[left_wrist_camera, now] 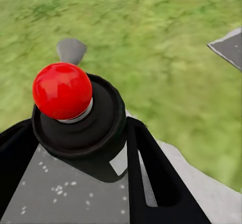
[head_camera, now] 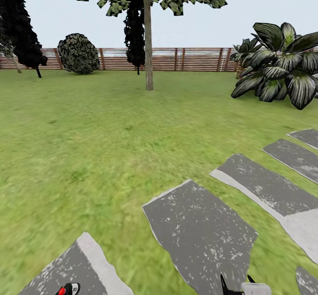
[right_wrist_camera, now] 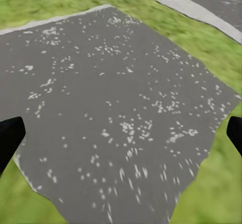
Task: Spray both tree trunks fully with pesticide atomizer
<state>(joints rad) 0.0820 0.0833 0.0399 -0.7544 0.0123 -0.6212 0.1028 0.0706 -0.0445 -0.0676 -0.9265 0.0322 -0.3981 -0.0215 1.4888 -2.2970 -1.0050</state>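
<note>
The pesticide atomizer (left_wrist_camera: pixel 63 90) is a black bottle with a round red top, and my left gripper (left_wrist_camera: pixel 80 143) is shut on it between black fingers. In the head view the atomizer (head_camera: pixel 62 291) shows at the bottom edge, low on my left, over a grey paving stone (head_camera: pixel 66 264). My right gripper (head_camera: pixel 238 287) is open, its fingers spread wide above another paving stone (right_wrist_camera: pixel 116 93) with nothing between them. A tree with a straight grey-brown trunk (head_camera: pixel 148 51) stands far ahead on the grass lawn (head_camera: pixel 88 144). No white specks show on the trunk from here.
Grey stepping stones (head_camera: pixel 274 189) run diagonally to the right. A broad-leaved striped plant (head_camera: pixel 282 67) stands at the right. A round dark bush (head_camera: pixel 78 53), dark trees (head_camera: pixel 20 29) and the brown slat fence (head_camera: pixel 194 59) line the back.
</note>
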